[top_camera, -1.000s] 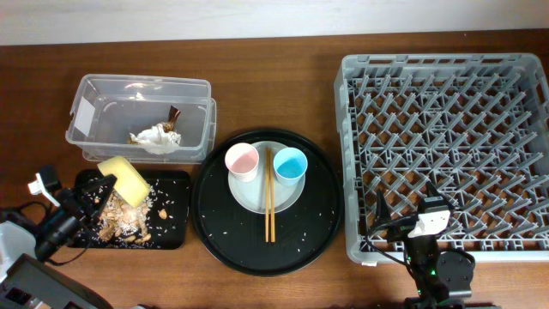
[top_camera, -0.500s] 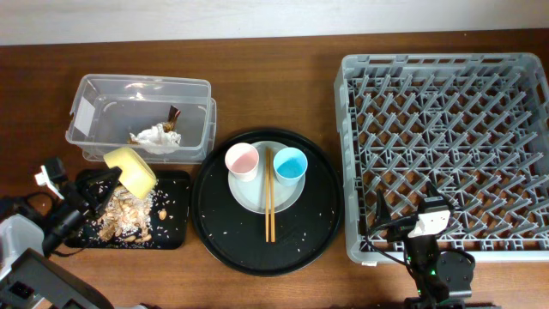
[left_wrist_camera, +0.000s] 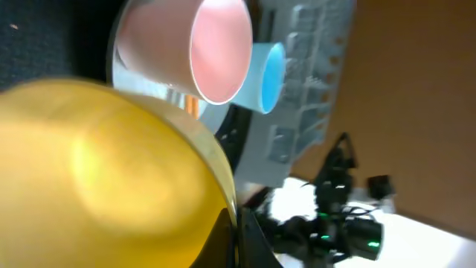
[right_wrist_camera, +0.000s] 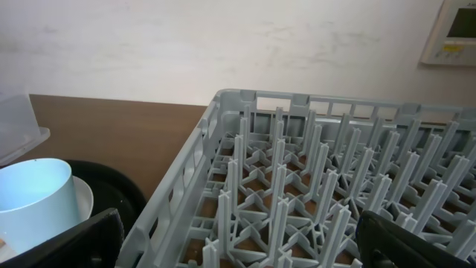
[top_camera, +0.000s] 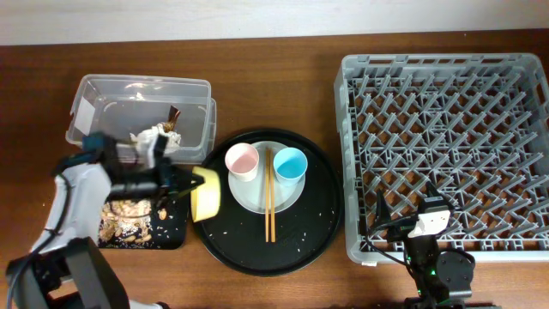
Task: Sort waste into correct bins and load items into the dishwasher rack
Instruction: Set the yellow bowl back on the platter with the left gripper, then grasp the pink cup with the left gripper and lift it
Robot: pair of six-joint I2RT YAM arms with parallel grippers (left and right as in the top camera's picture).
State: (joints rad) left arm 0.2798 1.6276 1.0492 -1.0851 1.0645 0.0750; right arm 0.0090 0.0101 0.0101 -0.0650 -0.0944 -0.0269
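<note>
The left gripper (top_camera: 187, 182) is closed on the rim of the yellow bowl (top_camera: 207, 193) and holds it turned on its side above the left rim of the round black tray (top_camera: 319, 225). I cannot tell if the bowl touches this tray. Just beside the bowl, on the tray, is the plate (top_camera: 250, 196). It carries the pink cup (top_camera: 242, 160), the light-blue cup (top_camera: 291, 163) and the chopsticks (top_camera: 269, 199) between them; the cups stand close to the right of the bowl. White rice grains lie scattered on the tray.

The left arm crosses over the shallow black tray (top_camera: 176, 236) and hides part of the food scraps (top_camera: 129, 225) and the front wall of the clear tub (top_camera: 86, 103). In the tub are the napkin (top_camera: 153, 137) and the wrapper (top_camera: 174, 115), partly covered too.

The left wrist view is blurred and the bowl fills its lower left part, so only a dark sliver of finger shows.

The right gripper (right_wrist_camera: 238, 223) is wide open with nothing between the fingers, at the front edge of the rack (top_camera: 446, 129). In its view the light-blue cup is cut off at the left edge
</note>
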